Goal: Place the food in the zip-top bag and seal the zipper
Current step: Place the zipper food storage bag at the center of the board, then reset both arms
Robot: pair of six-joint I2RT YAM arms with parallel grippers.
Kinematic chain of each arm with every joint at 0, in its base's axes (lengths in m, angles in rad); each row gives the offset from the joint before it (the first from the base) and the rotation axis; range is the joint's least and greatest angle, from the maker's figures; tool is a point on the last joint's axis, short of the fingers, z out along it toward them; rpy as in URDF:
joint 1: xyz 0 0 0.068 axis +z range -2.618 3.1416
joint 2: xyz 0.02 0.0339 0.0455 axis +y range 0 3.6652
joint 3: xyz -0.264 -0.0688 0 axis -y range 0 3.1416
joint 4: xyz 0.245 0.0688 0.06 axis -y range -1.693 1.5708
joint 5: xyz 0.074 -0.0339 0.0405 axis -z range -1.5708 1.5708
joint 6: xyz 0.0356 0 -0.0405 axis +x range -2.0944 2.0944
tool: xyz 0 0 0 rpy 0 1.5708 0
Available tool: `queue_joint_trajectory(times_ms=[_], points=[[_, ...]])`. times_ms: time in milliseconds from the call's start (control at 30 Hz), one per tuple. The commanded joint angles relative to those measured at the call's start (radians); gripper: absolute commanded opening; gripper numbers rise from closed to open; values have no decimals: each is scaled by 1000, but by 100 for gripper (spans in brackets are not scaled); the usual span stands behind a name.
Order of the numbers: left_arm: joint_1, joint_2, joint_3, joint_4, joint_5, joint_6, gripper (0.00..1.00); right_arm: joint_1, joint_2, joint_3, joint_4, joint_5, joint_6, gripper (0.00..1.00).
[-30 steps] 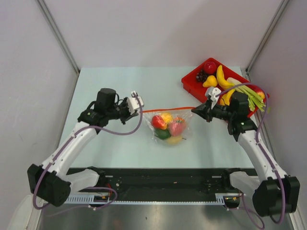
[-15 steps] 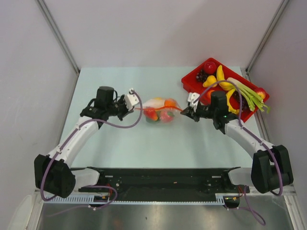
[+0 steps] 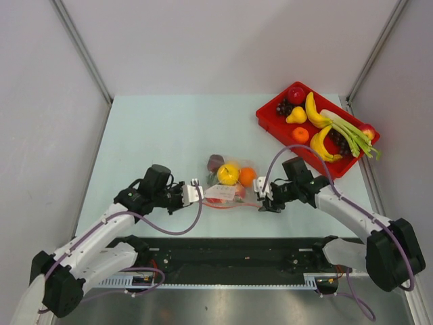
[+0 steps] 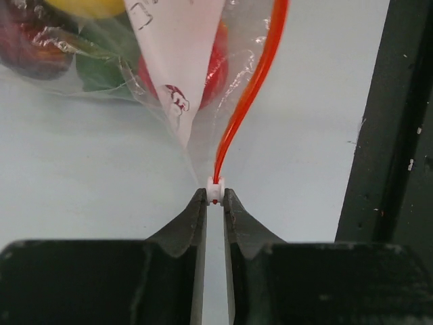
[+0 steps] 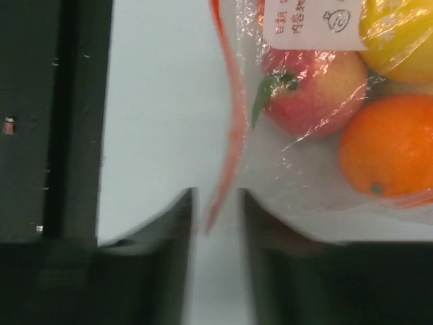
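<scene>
Left claw (image 4: 215, 198): the two dark jaws are clenched almost together on a small white slider (image 4: 215, 189) at the left end of the zipper (image 4: 277, 20). From that pinch the orange-red strip curves away along the near edge of the zip-top bag (image 3: 218, 192).

Right claw (image 5: 216, 198): it sits at the bag's right end, blurred in its own wrist view. Its jaws stand apart, released, and the other end of the zipper lies in the gap between them with space on both sides.

The bag lies on the pale bench (image 3: 149, 128), stretched between the two claws, close to the bench's near edge and the black rail there. The food is inside the clear, crinkled plastic:
- a yellow fruit (image 3: 228, 174) at the middle
- an orange fruit (image 3: 247, 175) just right of it
- a dark purple fruit (image 3: 215, 162) at the bag's far left
- a red apple (image 5: 314, 88) with a green leaf, against the zipper side

A white printed label (image 5: 314, 24) shows on the bag.

Well beyond the bag, to its far right, a red tray (image 3: 265, 122) holds bananas (image 3: 312, 112) and other toy produce.
</scene>
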Motion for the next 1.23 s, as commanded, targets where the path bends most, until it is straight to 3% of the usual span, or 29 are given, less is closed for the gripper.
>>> queue_joint_trajectory(times_ms=[0, 33, 67, 100, 167, 200, 400, 467, 633, 767, 900, 1033, 1200], points=[[-15, -29, 3, -9, -28, -43, 25, 24, -115, -6, -118, 15, -30, 58], [-15, -35, 15, -21, -27, -60, 42, 24, -145, -6, -118, 20, -10, 64], [-15, -43, 30, -35, -16, -95, 51, 24, -175, -6, -112, 35, 19, 72], [-17, -51, 61, -62, -10, -112, 72, 24, -237, -4, -95, 46, 72, 75], [-17, -86, 96, -93, 1, -163, 95, 24, -300, 2, -77, 82, 131, 81], [-17, -97, 136, -102, -4, -180, 100, 21, -361, 14, -72, 98, 205, 83], [-15, -45, 361, -170, -111, -399, 100, -55, -480, 129, -32, 236, 459, 100], [-9, -3, 477, -204, -143, -480, 100, -152, -479, 175, -6, 248, 563, 100], [146, 132, 665, -208, -108, -623, 100, -413, -387, 325, 31, 134, 729, 100], [231, 213, 768, -213, -209, -694, 100, -653, -237, 395, 54, 66, 879, 100], [348, 253, 722, -190, -214, -723, 100, -740, -132, 415, 5, 124, 886, 100], [425, 267, 610, -129, -213, -726, 100, -750, -78, 413, -55, 170, 855, 100], [497, 276, 598, -100, -214, -724, 100, -755, -83, 421, -25, 179, 861, 100]])
